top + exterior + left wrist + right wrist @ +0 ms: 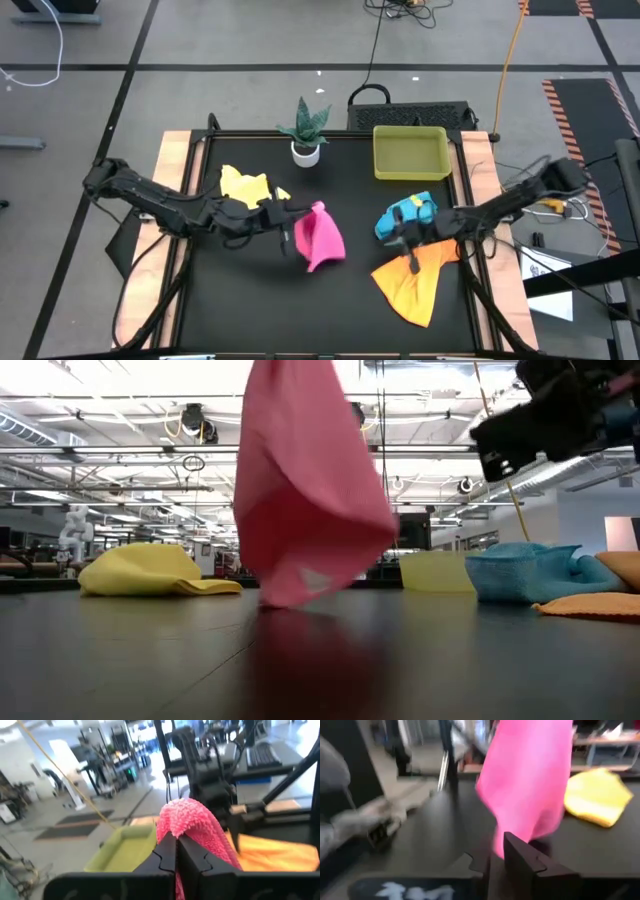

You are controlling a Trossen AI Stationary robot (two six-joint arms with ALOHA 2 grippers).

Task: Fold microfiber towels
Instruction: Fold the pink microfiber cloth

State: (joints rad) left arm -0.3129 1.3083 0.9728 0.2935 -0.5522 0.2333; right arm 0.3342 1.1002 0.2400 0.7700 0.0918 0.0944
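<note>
The left fingers (176,862) are pressed together on a bunched corner of the pink towel (320,238), holding it up at the centre of the high view so that it hangs in a cone with only its lower edge brushing the table (250,300). The right fingers (408,240) sit right of centre, over the orange towel (415,280); in the right wrist view they stand slightly apart with nothing between them. The blue towel (405,217) lies crumpled just above the orange one, and the yellow towel (245,185) sits upper left of centre, below the potted plant (306,130). The green tray (409,152) is at upper right.

The pink towel looks light, soft and limp, so it will sag wherever unsupported. A second hold at a free hanging corner would probably let it be stretched flat for folding.
</note>
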